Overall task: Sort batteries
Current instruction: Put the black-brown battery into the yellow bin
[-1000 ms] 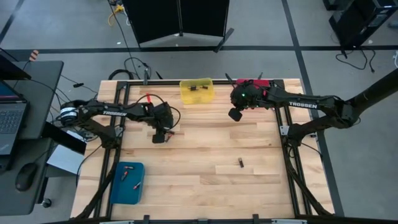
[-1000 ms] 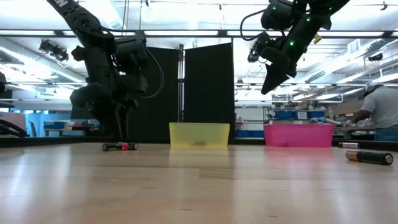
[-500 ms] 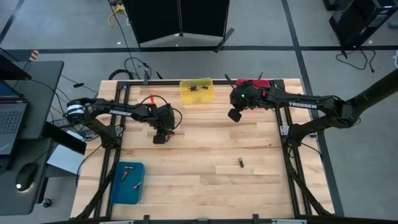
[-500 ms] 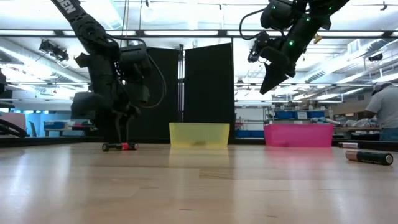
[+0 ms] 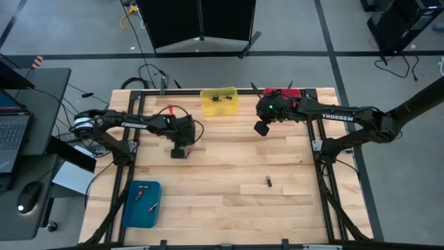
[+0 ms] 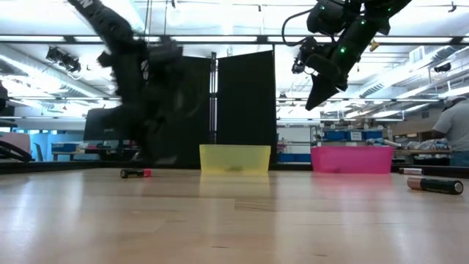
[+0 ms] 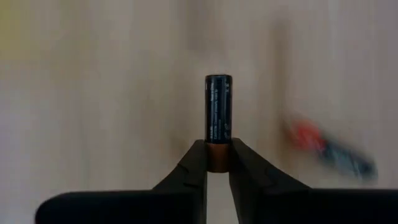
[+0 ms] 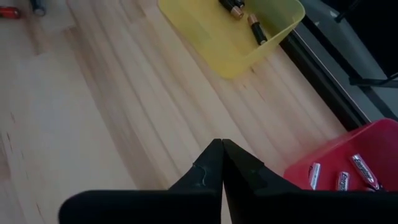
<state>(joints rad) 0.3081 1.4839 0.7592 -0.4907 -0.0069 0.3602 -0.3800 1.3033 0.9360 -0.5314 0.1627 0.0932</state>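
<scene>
My left gripper is at the table's left middle, shut on a black battery with a copper end. The arm is a blur in the low view. A red and black battery lies on the wood just beside it. My right gripper hangs shut and empty high over the table's far right, near the yellow bin and the red bin. Another battery lies alone at the near right. My left gripper pinches the battery's copper end between its two fingertips, one on each side. The fingers slant steeply down from the table's left. The black body runs on past the tips, in line with the fingers. Whether its far end clears the wood I cannot tell.
The yellow bin at the far edge holds batteries, as does the red bin to its right. A blue bin with three batteries sits at the near left corner. Bare wood fills the middle. A person stands far off.
My left gripper has shut on the copper-ended battery next to the red one and is still low over the table, moving fast enough to blur. The red and black battery stays on the wood.
</scene>
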